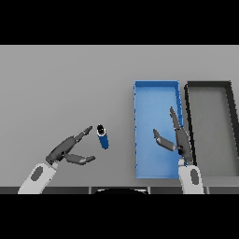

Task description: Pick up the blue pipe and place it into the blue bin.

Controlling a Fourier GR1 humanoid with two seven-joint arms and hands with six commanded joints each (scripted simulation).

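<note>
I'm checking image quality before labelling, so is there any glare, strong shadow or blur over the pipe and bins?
Head view: flat, even light, no glare; the blue pipe and blue bin cast almost no shadow on the grey table; edges look soft throughout, including the dark bin.

A matt, smooth grey finish is shown by the table [60, 84], with no grain or sheen. The blue pipe [103, 138], standing beside the left gripper, is seen as smooth and plastic-like, with a dark end opening ringed in white. The blue bin [156, 88] is presented in a flat, even, matt blue, plastic in look. Beside it, toward the right edge, the black bin [208, 84] is given dark matt walls and a dull grey floor. The material of each cannot be told for certain.
</note>
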